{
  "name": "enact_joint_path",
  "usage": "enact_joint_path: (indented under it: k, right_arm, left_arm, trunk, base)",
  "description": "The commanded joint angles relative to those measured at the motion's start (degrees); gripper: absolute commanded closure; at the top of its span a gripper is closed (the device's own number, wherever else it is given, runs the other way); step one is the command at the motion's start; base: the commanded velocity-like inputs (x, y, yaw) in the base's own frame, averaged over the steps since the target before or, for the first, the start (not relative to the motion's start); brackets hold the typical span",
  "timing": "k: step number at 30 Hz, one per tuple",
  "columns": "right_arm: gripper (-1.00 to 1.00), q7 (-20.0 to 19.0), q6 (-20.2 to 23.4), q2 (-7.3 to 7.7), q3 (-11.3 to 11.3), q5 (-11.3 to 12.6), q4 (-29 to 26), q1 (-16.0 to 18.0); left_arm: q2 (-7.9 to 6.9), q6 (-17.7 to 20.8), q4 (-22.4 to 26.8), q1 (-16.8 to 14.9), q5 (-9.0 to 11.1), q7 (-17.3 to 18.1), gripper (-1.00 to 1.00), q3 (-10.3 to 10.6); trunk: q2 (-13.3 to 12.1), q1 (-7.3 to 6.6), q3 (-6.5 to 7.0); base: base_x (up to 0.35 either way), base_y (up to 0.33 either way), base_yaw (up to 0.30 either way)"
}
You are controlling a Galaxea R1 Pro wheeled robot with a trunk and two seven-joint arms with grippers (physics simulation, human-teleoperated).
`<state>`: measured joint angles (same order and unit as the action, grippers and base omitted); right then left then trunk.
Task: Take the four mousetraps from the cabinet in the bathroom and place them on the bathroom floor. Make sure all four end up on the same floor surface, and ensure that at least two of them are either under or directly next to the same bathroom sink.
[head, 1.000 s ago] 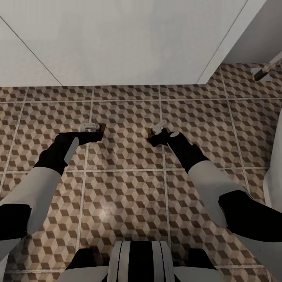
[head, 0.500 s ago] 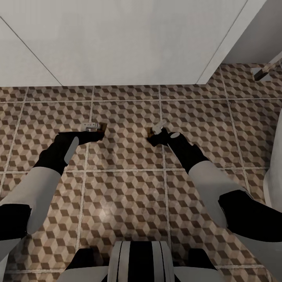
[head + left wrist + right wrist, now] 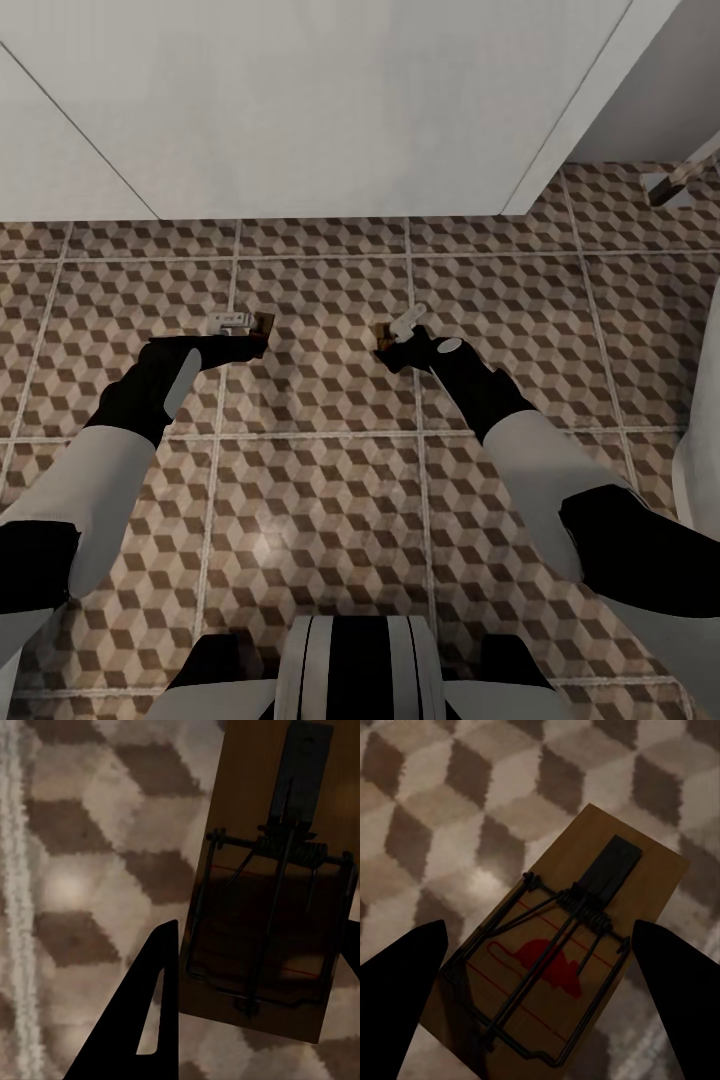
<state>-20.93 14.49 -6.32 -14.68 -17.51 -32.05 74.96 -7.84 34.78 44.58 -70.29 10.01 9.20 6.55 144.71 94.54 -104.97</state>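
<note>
Placing step, nearly done, by the look of it. In front of the sink's white vanity front (image 3: 300,110), just short of its base: both arms reaching low over the bathroom floor (image 3: 320,480), each with a trap at the tip.

Left gripper (image 3: 225,345): narrow, black fingers (image 3: 150,1020) pressed against the two long edges of the left mousetrap (image 3: 262,930), apparently gripping it. Board close above or on the cube-pattern tile, out from the vanity front towards the robot; cannot tell from here whether fully down.

Right gripper (image 3: 400,352): spread wide, with the right mousetrap (image 3: 562,952) lying slantwise between the fingertips, wire side up, seemingly resting on the tile. Contact at the board's corners too close to call. Also a little out from the vanity front, well apart from the left one along its length.

To finish well:
- Lower the left board until flat on the tile before releasing; avoid dropping it from any height, lest it flip or skid away from the vanity front.
- Open slowly and evenly, so neither finger drags the board sideways.
- Lift both wrists straight up, away from the wire parts.
- Keep both traps close to the vanity front, since nearness to the sink probably counts.
</note>
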Motion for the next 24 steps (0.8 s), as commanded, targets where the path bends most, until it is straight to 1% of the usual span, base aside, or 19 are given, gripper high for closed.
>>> enact_joint_path:
  k: [1, 10, 24]
  right_arm:
    - [1.00, -0.3, 0.2, -0.01, 0.0, -0.6, -0.1, 0.0]
    - [1.00, -0.3, 0.2, 0.01, 0.0, -0.6, -0.4, 0.0]
    - [1.00, -0.1, 0.6, -0.15, 0.0, -0.6, -1.1, 0.0]
  left_arm:
    - [-0.07, 0.3, 0.1, 0.0, 0.5, -0.3, 1.00, 0.2]
    - [-0.07, 0.4, 0.0, 0.0, 0.5, -0.3, 1.00, 0.2]
    - [-0.07, 0.4, 0.2, 0.0, 0.4, -0.3, 1.00, 0.1]
  trunk:
    - [0.0, -0.01, -0.03]
    - [0.0, -0.01, -0.03]
    - [0.2, 0.35, -0.03]
  base:
    - [0.000, 0.000, 0.000]
    - [0.000, 0.000, 0.000]
    - [0.000, 0.000, 0.000]
